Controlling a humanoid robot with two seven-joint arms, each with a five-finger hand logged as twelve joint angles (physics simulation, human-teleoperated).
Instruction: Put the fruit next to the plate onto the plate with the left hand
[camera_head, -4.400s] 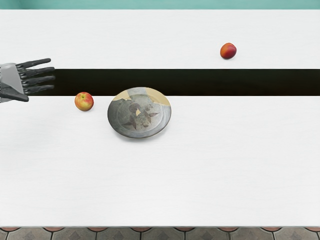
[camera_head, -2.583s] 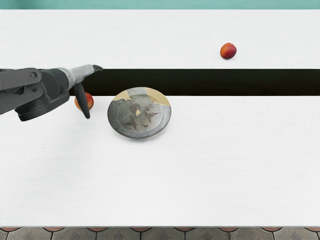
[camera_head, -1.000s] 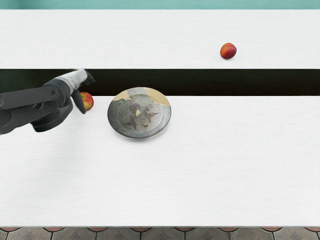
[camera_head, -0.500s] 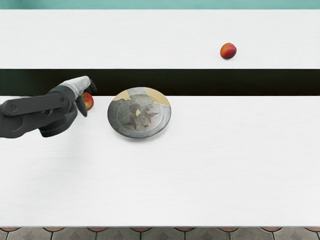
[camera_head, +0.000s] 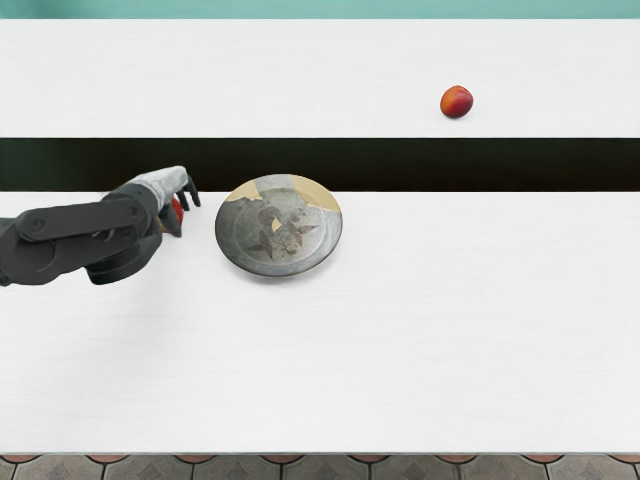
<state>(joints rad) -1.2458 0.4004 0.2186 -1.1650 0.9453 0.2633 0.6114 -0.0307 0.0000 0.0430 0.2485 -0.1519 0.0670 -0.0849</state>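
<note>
– Surroundings?
– A grey plate (camera_head: 280, 228) is seen on the near table (camera_head: 400, 330), just right of the left hand (camera_head: 165, 190). A second fruit (camera_head: 456, 101) lies well apart on the far table (camera_head: 250, 80), past a dark gap (camera_head: 420, 165).
– Fingers (camera_head: 190, 192)?
– They are curled down over the apple (camera_head: 176, 208), apparently closed on it; contact underneath is hidden.
– Apple?
– Only a red sliver is shown, beside the plate's left rim, not on it.

Mottled grey plate (camera_head: 278, 225), tan patch at far rim. Left of plate: red fruit (camera_head: 176, 207), dark grey left hand (camera_head: 162, 197) with pale back. Beyond plate, rightward: red-orange other fruit (camera_head: 456, 101). White table (camera_head: 400, 330).
</note>
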